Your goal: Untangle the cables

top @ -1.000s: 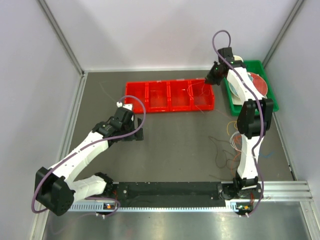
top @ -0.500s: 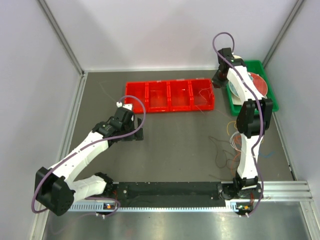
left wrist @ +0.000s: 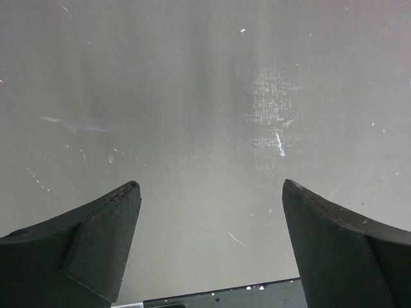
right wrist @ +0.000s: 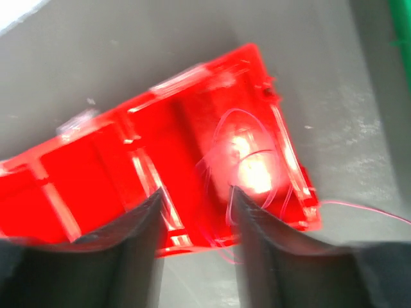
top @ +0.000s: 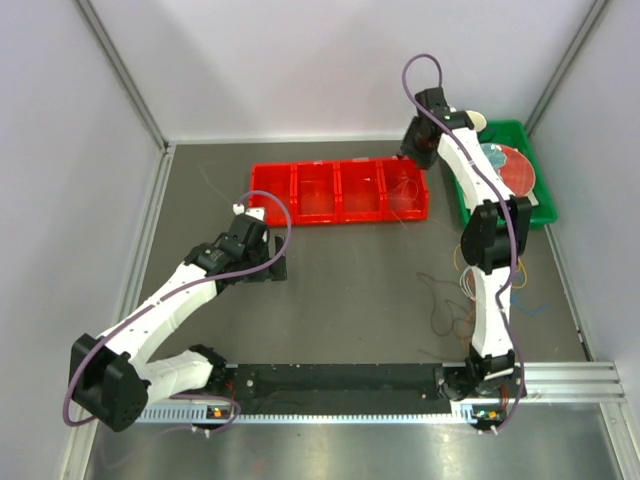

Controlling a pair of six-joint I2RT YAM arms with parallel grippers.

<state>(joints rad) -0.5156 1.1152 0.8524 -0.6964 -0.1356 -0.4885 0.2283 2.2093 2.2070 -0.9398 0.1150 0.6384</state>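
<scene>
On the left, the left fingers stand wide apart over bare grey surface, holding nothing and well away from any wire. Further right sits the red tray. In its rightmost compartment lies one pale loop, with a strand trailing out over the wall. The right fingers hang above that compartment, apart, and we see nothing between them. The rest of the cables lie still bunched on the surface beside the right arm, near its lower link. The green bin with a red disc stands at the far right.

We judge the trailing strand to be the hazard: if the wrist swings away low, a finger could hook it and drag the loop back out. The arm also passes close over the pile and could snag it.

Compared with half a second earlier, the right wrist has swung left from the green bin's edge to the tray. The left arm has not moved.
</scene>
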